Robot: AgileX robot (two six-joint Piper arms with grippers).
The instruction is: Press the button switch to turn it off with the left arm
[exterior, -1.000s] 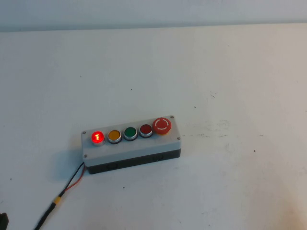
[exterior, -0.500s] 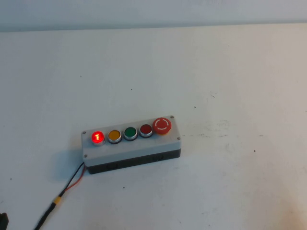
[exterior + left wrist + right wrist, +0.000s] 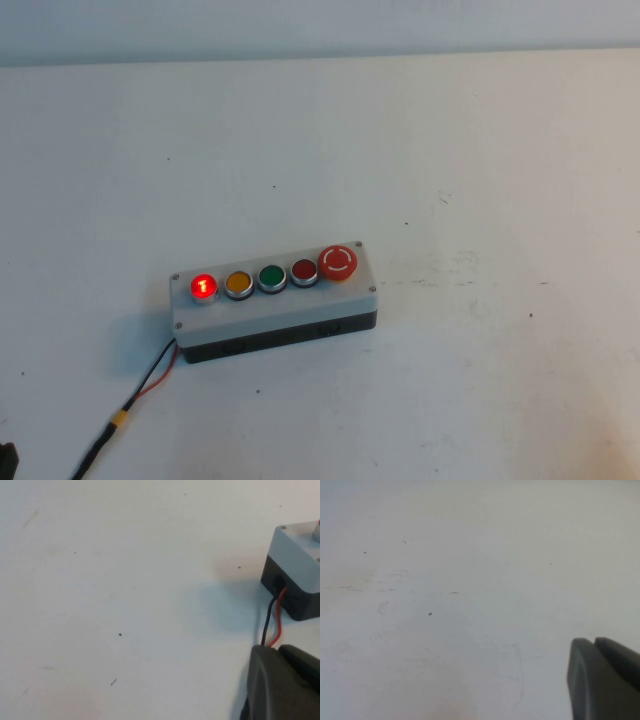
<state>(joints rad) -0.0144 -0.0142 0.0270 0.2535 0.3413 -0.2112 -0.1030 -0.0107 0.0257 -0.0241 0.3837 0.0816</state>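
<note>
Button switch (image 3: 204,287) glows lower left on its grey box (image 3: 275,305): stiff, press its cap squarely. Left gripper (image 3: 285,682) and right gripper (image 3: 602,677), frame corners, look closed, empty.

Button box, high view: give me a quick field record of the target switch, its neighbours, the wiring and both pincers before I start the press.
target: button switch, lit red, at the robot's-left end of the grey box
row after it: yellow button, green button, dark red button, mushroom button
wiring: red and black wires leave the box's left end
left pincer: near the box's wired end, fingers together, not touching the box
right pincer: over bare table, fingers together
press: not yet made
</note>
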